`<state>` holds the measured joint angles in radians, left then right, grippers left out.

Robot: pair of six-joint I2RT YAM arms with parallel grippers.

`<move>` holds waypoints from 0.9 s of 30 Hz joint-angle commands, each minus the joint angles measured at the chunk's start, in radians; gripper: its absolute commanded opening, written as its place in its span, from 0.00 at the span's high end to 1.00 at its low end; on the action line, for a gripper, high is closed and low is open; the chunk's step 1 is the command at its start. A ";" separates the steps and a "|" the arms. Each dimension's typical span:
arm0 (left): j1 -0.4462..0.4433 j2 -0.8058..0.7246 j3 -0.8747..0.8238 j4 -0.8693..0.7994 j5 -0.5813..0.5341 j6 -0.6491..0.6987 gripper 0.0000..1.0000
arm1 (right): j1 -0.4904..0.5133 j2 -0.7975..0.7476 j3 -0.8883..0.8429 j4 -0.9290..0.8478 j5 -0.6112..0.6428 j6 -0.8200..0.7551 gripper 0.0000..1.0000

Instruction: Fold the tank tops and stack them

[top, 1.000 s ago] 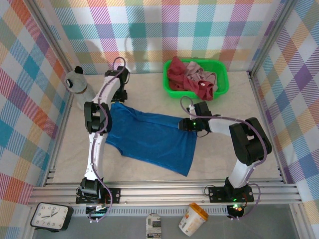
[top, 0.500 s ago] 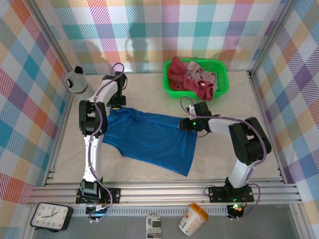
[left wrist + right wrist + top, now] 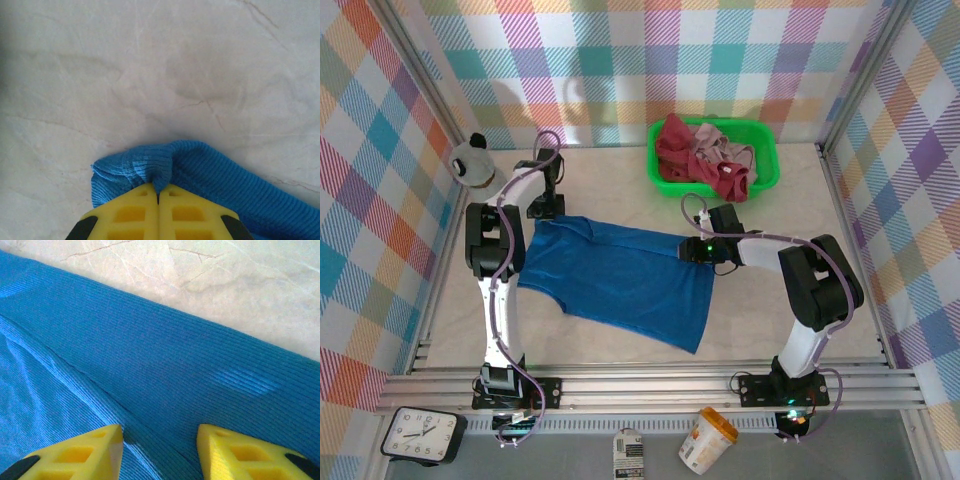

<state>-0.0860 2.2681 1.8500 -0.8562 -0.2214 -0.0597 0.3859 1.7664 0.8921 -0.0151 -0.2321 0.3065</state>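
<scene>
The royal blue tank top (image 3: 620, 280) lies spread across the middle of the table. My left gripper (image 3: 547, 212) is at its far left corner, shut on a bunched bit of blue ribbed cloth (image 3: 150, 167) between the yellow fingers (image 3: 130, 210). My right gripper (image 3: 693, 248) sits low over the top's right edge, open, its fingertips (image 3: 107, 440) astride flat blue cloth (image 3: 165, 365) with a seam running between them. The dark red tank top (image 3: 672, 145) and the pale pink one (image 3: 715, 152) lie crumpled in the green basket (image 3: 767, 160).
A grey bottle-like object (image 3: 475, 165) stands at the far left beside the left arm. Plaid walls close in three sides. A clock (image 3: 418, 435) and a cup (image 3: 708, 440) lie below the near rail. Bare table shows in front of the blue top.
My left gripper closed on the blue top's corner and drew it toward the far left, stretching that edge out. The right gripper stayed where it was.
</scene>
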 commanded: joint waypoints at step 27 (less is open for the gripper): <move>0.073 0.076 0.147 -0.086 0.083 0.011 0.83 | 0.005 -0.250 -0.074 -0.069 -0.155 -0.288 0.46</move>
<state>-0.0277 2.3466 1.9667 -0.8810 -0.1558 -0.0429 0.3717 1.5959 0.8467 -0.0654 -0.3119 0.1211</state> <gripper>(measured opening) 0.161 0.533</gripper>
